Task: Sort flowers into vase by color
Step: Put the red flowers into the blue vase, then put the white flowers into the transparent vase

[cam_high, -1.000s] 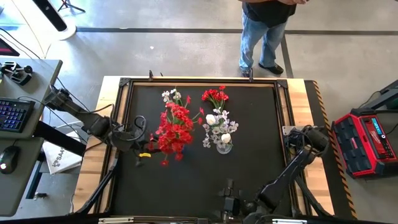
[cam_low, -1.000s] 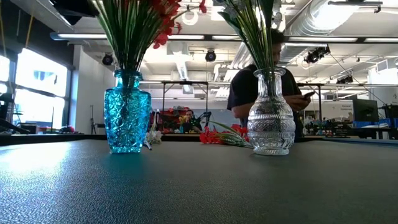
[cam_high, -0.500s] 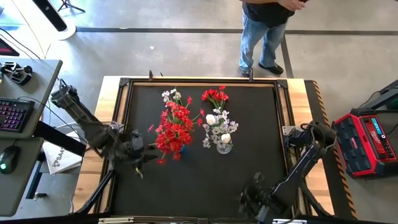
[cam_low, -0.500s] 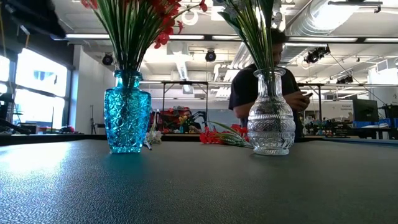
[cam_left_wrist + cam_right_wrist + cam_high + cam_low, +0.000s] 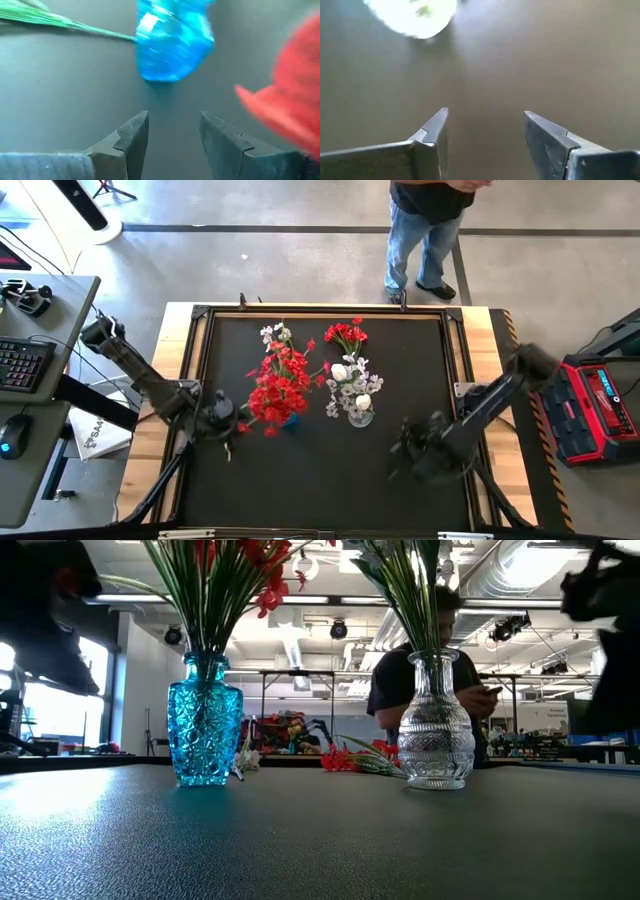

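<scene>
No writing is legible. Left claw [image 5: 228, 427] is hovering empty, moderately parted, beside the blue vase [image 5: 288, 418] holding red flowers [image 5: 278, 385]. Right claw [image 5: 405, 448], seemingly empty, is gaping short of the clear vase [image 5: 360, 416].

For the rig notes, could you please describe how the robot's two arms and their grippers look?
Both arms are dark, slim, jointed links. The left arm carries thin dark cables along it. The left gripper has two dark, wedge-shaped fingers with angled tips; the right gripper has the same pair. No markings show.
</scene>
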`<state>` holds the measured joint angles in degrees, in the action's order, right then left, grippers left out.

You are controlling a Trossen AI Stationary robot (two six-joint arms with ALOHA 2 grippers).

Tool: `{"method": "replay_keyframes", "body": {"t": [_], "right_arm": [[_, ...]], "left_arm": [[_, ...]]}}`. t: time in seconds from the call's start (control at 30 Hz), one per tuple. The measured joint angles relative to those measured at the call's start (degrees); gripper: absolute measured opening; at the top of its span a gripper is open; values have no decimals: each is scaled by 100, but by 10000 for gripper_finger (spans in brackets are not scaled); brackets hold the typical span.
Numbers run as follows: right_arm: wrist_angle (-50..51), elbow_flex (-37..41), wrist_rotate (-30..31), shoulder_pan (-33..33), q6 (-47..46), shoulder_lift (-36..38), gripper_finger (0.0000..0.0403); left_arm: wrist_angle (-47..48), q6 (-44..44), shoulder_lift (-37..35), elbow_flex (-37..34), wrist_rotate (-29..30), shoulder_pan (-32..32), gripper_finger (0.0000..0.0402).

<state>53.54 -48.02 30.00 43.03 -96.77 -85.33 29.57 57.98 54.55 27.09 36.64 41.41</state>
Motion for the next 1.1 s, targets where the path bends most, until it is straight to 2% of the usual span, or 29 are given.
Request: {"method": "replay_keyframes", "body": {"t": [0.13,0.23,0.33,0.4,0.57,0.77,0.87,0.97,1.1], "right_arm": [[-331,829,337,-623,171,974,183],[-587,1305,688,-1204,295,1434,183],[-1234,1633,903,-1880,961,1654,183],[-1918,1786,932,-2360,1800,1671,184],[-3455,1927,718,-3464,3730,1669,199],[-3632,1918,66,-4641,5102,1671,248],[-3520,1918,-120,-4995,5524,1671,266],[-3512,1918,-50,-5151,5680,1671,271],[-3626,1917,310,-5156,5677,1671,269]], "left_arm": [[10,140,-621,-398,694,-493,161],[20,192,-914,-600,1137,-908,161],[37,91,-1062,-718,1274,-1297,161],[24,-119,-1070,-763,1282,-1515,161],[50,-393,-1070,-767,1232,-1875,161],[48,-520,-1070,-767,1219,-2053,161],[-22,-428,-1070,-767,1315,-2138,161],[-202,-434,-1021,-765,1490,-2370,161],[-598,-783,-794,-765,1516,-3174,161]]}}
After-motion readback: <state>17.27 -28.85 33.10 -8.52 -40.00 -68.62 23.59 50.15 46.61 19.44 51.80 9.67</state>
